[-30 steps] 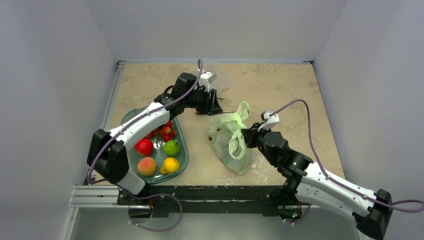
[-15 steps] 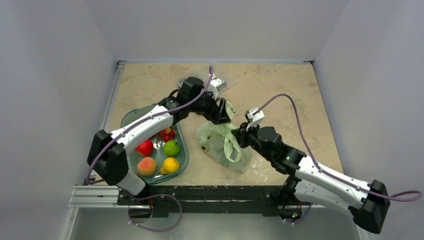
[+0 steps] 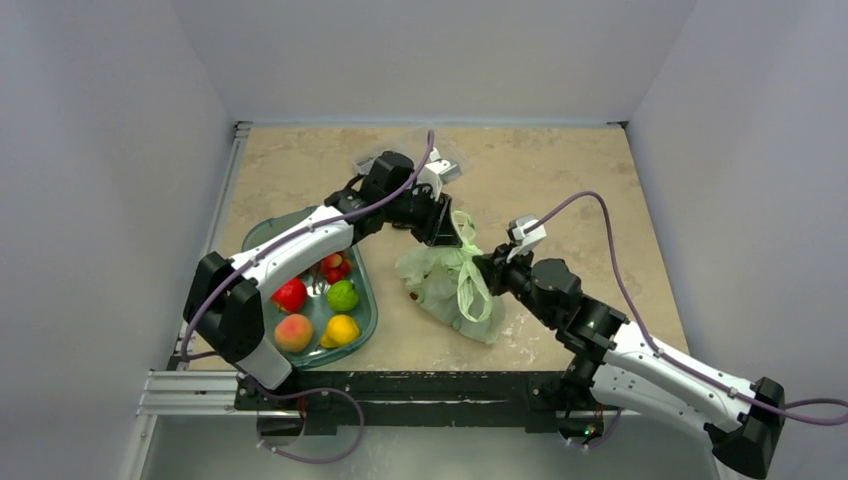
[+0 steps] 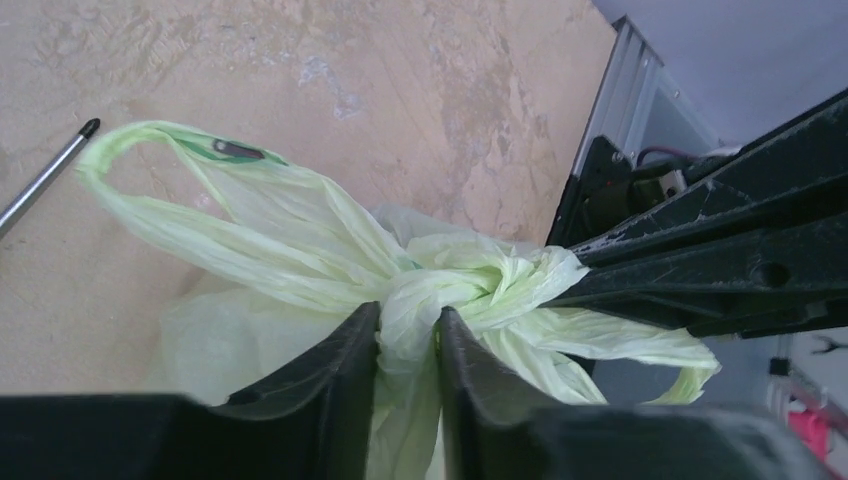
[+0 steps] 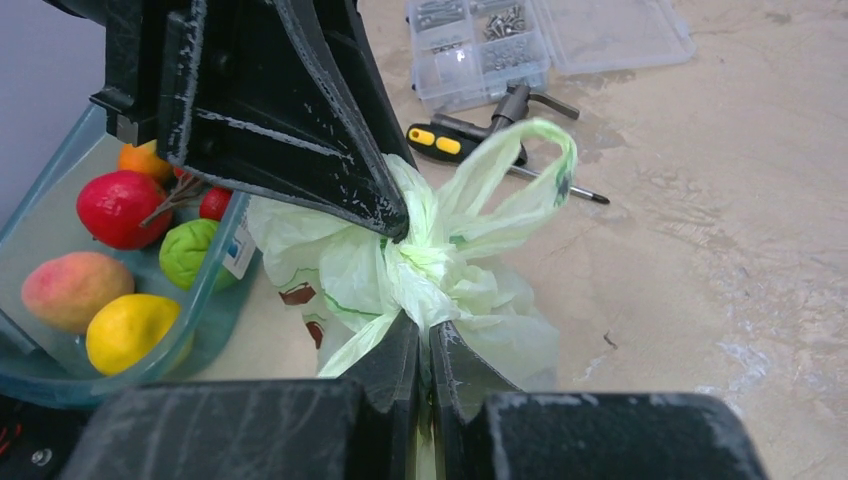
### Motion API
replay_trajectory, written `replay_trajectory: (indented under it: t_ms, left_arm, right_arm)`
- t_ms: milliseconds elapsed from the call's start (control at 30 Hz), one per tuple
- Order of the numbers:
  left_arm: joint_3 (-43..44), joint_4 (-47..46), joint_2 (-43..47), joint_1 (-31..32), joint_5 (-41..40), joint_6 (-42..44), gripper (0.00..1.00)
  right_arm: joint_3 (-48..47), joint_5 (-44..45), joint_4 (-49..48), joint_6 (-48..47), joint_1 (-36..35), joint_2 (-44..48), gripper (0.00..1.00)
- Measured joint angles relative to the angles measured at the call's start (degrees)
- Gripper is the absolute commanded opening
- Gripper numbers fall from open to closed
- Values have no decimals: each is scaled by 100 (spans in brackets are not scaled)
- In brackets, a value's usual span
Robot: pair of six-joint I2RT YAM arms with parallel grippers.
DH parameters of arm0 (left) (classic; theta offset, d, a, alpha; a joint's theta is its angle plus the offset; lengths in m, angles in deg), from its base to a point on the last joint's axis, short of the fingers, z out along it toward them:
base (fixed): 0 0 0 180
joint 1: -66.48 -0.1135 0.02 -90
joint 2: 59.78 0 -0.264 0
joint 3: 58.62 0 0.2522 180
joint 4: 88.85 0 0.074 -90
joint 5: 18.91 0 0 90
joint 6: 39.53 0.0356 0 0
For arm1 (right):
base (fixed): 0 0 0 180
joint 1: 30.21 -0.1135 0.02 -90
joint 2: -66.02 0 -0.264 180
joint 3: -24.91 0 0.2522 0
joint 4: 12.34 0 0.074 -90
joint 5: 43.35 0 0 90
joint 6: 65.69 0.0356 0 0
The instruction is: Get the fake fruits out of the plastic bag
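The pale green plastic bag (image 3: 448,288) lies on the table, tied shut at a knot (image 4: 470,280). My left gripper (image 3: 452,236) is shut on the bag's bunched neck just by the knot, as the left wrist view (image 4: 408,314) shows. My right gripper (image 3: 484,266) is shut on a twisted handle strand on the opposite side (image 5: 428,332). One loop handle (image 5: 530,170) stands free. Whatever is inside the bag is hidden; only a dark reddish patch (image 5: 297,295) shows through its wall.
A teal oval tray (image 3: 371,300) left of the bag holds a strawberry cluster, red, green, yellow and peach fruits. A clear screw box (image 5: 480,40) and a black-yellow screwdriver (image 5: 445,138) lie behind the bag.
My left gripper came toward the front and right from behind the bag and shut on its neck. My right gripper, holding the handle, dragged the bag left, then drew back right a little.
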State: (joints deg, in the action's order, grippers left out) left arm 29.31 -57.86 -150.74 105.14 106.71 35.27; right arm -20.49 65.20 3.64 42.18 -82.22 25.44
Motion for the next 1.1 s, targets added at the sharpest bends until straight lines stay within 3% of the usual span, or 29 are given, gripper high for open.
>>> replay_trajectory:
  t_ms: [100, 200, 367, 567, 700, 800, 1033, 1100]
  left_arm:
    - [0, 31, -109, 4, 57, -42, 0]
    - [0, 87, -122, 4, 13, -22, 0]
    - [0, 87, -122, 4, -13, -20, 0]
    - [0, 85, -120, 0, -13, -22, 0]
    - [0, 87, -118, 0, -15, -22, 0]
    - [0, 85, -116, 0, -31, -22, 0]
    - [-2, 70, -22, 11, -188, -48, 0]
    - [-2, 74, 24, 39, -306, -68, 0]
  right_arm:
    - [7, 2, 13, -11, 2, -127, 11]
    - [-15, 39, 83, -20, 2, -289, 31]
    - [-378, 205, 483, -107, 0, -560, 49]
    - [-1145, 341, 848, -280, 0, -1172, 53]
    - [-1355, 304, 863, -363, 0, -1528, 49]
    - [-1360, 299, 905, -396, 0, -1646, 39]
    - [-1261, 411, 905, -229, -4, -1443, 3]
    - [-1091, 544, 855, -57, -11, -1198, 0]
